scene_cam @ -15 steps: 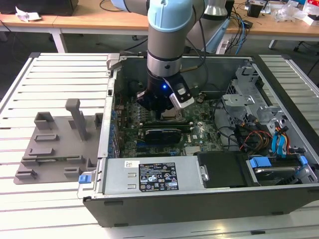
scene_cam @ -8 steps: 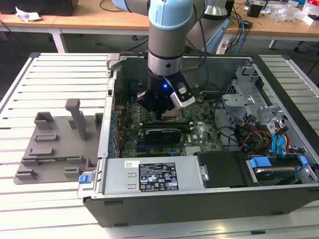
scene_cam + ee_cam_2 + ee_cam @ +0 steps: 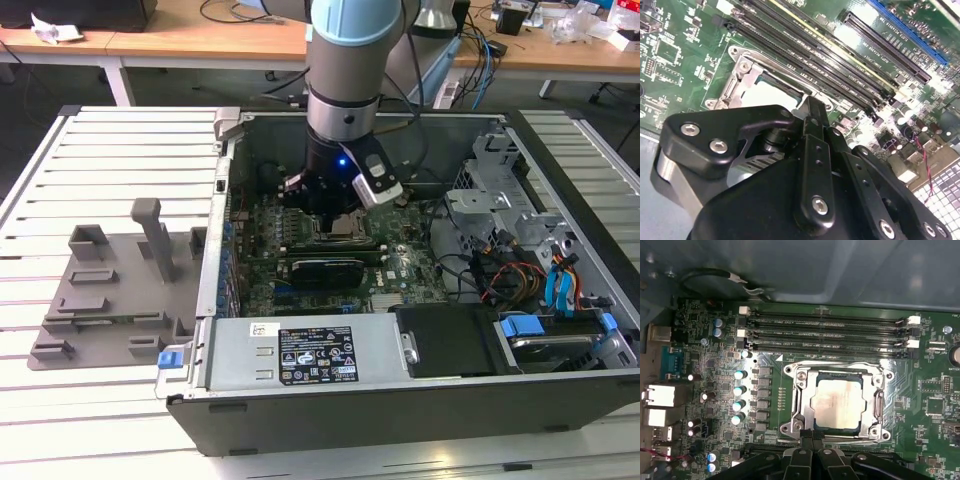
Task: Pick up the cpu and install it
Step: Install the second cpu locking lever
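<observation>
Install step, judged near done: cpu [image 3: 836, 410] lying flat inside socket [image 3: 800, 376]. Gripper [image 3: 808, 435] closed on nothing, poised at socket edge. Calls next for confirming flush seating, without nudging.

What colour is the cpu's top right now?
Pale silvery metal; the small flat square cpu shows best in the first wrist view.

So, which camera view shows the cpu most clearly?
The first wrist view: the cpu lies whole and unobstructed inside the socket frame. In the second wrist view the gripper covers part of it. In the exterior view the arm stands over that spot.
</observation>
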